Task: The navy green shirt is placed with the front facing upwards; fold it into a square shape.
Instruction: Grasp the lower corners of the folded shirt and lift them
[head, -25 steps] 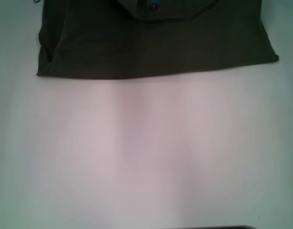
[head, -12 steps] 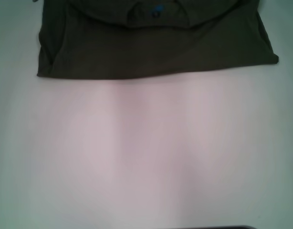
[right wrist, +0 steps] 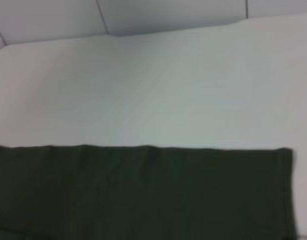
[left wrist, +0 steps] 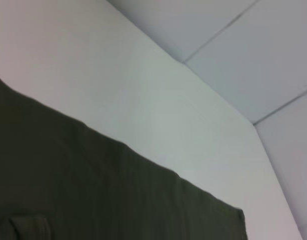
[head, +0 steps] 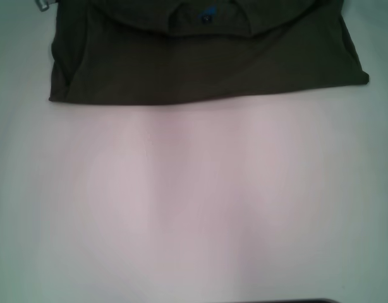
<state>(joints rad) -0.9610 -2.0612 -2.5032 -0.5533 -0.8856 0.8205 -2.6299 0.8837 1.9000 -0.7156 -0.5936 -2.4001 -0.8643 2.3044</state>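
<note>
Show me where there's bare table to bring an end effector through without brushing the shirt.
The table is bare between the navy green shirt and the robot, below its straight near edge. Narrow bare strips also flank the shirt's left and right sides. The far part is crowded with cloth.

A pale, white, smooth worktop (head: 194, 208) fills most of the head view, with a faint pinkish tint across its middle. At the bottom edge of that view sits a thin dark strip (head: 304, 301), too little of it showing to identify. In the left wrist view the worktop's (left wrist: 143, 80) far edge meets a light grey panelled surface (left wrist: 253, 45) crossed by thin dark seams. The right wrist view shows the same grey panels (right wrist: 163, 12) beyond the worktop's (right wrist: 158, 85) edge.
</note>
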